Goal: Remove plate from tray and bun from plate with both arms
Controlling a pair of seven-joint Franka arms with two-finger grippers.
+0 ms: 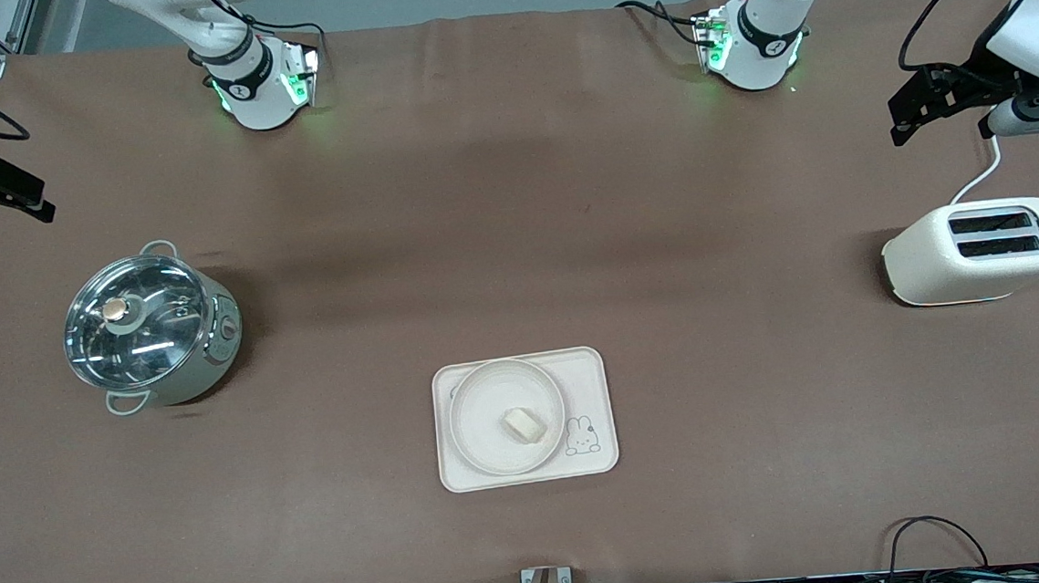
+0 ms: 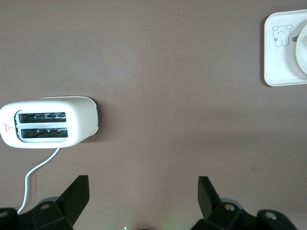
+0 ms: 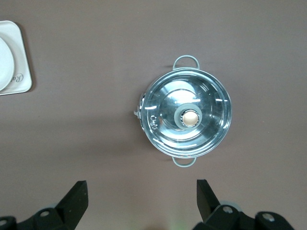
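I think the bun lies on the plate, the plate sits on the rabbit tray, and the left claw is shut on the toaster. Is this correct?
One part is wrong. The left claw is open and holds nothing, apart from the toaster, as the left wrist view shows. The bun does lie on the plate, and the plate sits on the tray.

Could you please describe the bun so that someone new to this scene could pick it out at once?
Find the rectangular tray with a rabbit drawing, on the table's near middle. A round plate sits on it, and the bun lies in that plate. It is the only small, pale, rounded lump there.
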